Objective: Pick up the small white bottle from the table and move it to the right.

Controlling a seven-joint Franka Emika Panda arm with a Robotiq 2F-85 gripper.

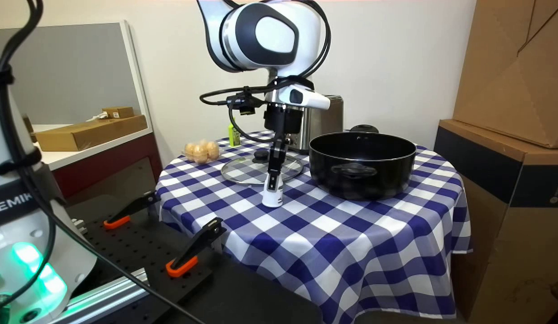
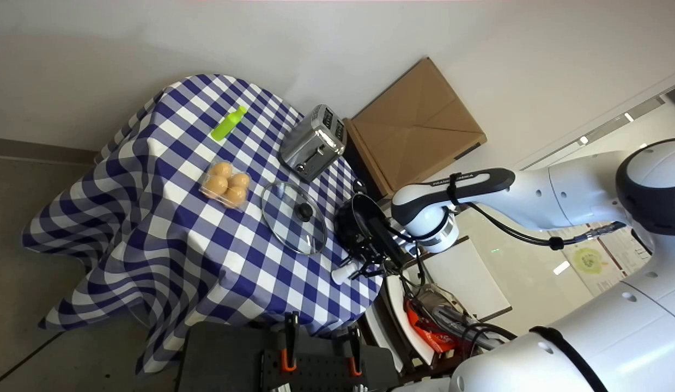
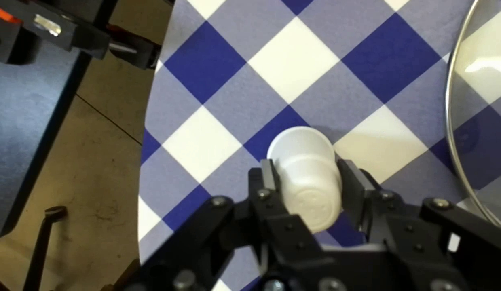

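Holding small white bottle (image 1: 273, 196) about upright, on or just above desk (image 1: 333, 220), can't tell which; glass lid (image 2: 291, 220) near. My tool (image 3: 307, 167) pinches both sides. Should be light, stiff, slick: I'd take hold by body's sides, modest squeeze.

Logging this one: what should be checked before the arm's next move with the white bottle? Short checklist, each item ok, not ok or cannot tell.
1. White bottle between the jaws: ok; wrist view shows one on each side.
2. Jaws gripping firmly: cannot tell; firm contact is not evident.
3. Bottle upright: ok, it looks so in an exterior view.
4. Glass lid apart from bottle: ok; tablecloth shows between them.
5. Path past the black pot: cannot tell; it stands picture-right of the bottle in an exterior view, but whose "right" is meant is unclear.
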